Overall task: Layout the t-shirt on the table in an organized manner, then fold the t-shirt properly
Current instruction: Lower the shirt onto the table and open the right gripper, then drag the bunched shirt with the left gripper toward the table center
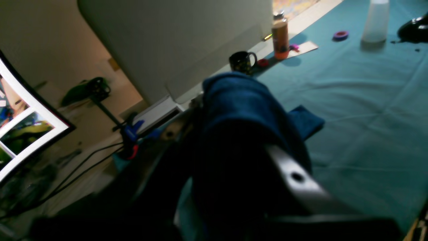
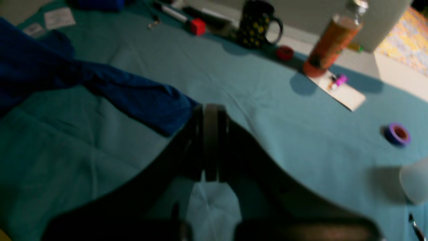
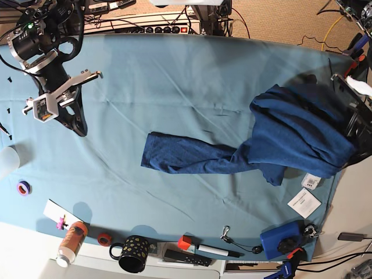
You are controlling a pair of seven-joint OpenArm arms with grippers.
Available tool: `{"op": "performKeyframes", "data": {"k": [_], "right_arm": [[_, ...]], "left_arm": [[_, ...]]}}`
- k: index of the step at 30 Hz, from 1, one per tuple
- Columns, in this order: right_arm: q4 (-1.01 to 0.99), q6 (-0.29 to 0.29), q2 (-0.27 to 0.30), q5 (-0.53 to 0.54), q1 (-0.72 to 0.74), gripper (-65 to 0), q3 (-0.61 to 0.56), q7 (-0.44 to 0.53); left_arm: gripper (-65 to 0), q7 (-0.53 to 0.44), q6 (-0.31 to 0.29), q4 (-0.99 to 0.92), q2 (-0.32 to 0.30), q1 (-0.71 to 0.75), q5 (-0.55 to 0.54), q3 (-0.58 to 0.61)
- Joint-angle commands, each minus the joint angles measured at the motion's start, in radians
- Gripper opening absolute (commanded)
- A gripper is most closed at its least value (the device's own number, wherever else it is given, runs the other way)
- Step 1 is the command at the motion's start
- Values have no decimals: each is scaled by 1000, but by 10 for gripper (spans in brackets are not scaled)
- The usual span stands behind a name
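Observation:
The dark navy t-shirt (image 3: 290, 133) lies on the teal table (image 3: 174, 75), bunched and raised at the right edge, with one long part stretched left toward the middle. In the left wrist view the t-shirt (image 1: 240, 97) is draped over my left gripper (image 1: 234, 113), which is shut on it. One grey finger (image 1: 296, 175) shows below the cloth. My right gripper (image 3: 80, 128) hangs over the table's far left, shut and empty. In the right wrist view its tips (image 2: 210, 110) sit just right of the t-shirt's stretched end (image 2: 133, 93).
Along the near edge stand a black spotted mug (image 3: 131, 261), an orange bottle (image 3: 71, 243), a red cube (image 3: 184, 242) and a blue box (image 3: 279, 238). A purple tape roll (image 3: 23, 188) and a translucent cup (image 3: 6, 160) are at the left. Paper cards (image 3: 306, 202) lie under the shirt's right side.

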Motion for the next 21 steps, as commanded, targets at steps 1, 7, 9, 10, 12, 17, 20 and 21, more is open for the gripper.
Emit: {"op": "performKeyframes", "data": {"k": [1, 7, 9, 10, 12, 17, 20, 21], "right_arm": [[15, -2, 11, 18, 5, -650, 5, 32], [15, -2, 11, 18, 2, -650, 5, 27], [15, -2, 11, 17, 2, -650, 5, 26], [15, -2, 11, 18, 2, -650, 5, 27], [15, -2, 11, 18, 2, -650, 5, 27], [15, -2, 11, 20, 2, -650, 5, 27], [15, -2, 11, 20, 2, -650, 5, 26], [15, -2, 11, 20, 2, -650, 5, 26]], "left_arm": [[-650, -23, 3, 8, -15, -5, -48, -6], [-650, 51, 3, 8, 8, 53, -84, -6], [-650, 39, 3, 8, 37, 69, -84, -6], [-650, 39, 3, 8, 52, 69, -84, -6], [-650, 31, 3, 8, 77, 69, -84, -4], [-650, -8, 3, 8, 95, 33, -84, 162], [-650, -150, 3, 8, 95, -43, 108, 356], [-650, -211, 3, 8, 95, -77, 222, 423]]}}
